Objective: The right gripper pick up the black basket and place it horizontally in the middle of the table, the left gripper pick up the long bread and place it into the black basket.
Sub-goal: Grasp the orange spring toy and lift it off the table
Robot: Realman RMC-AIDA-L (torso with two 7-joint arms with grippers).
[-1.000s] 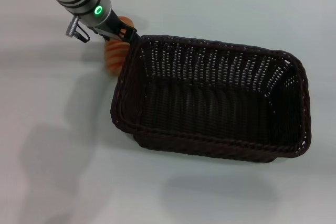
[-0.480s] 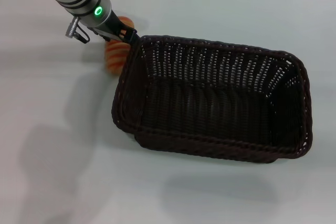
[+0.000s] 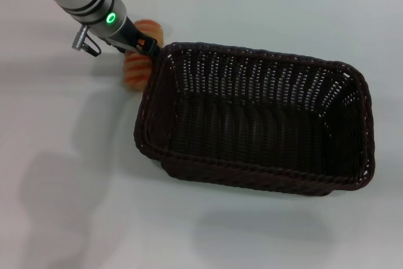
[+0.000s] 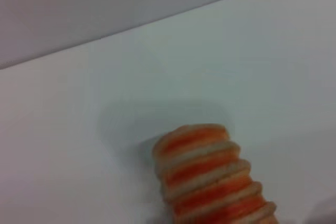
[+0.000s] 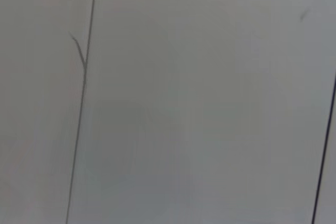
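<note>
The surface [image 3: 56, 155] carries the basket [image 3: 252, 124], lying horizontally near the middle, so step 1 looks done. Left gripper [image 3: 143, 45] is over the bread [image 3: 135, 67] beside the basket's left end; fingers are open. Next: grasp, lift over the rim. Right gripper not in view.

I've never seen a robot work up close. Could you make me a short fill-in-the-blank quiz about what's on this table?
1. The dark woven wicker basket holds ____ inside it.
2. The orange-brown striped oblong bread lies ____ the basket, on the white table.
3. The ring light on the silver-grey arm above the left gripper glows ____.

Missing words: nothing; outside; green
</note>
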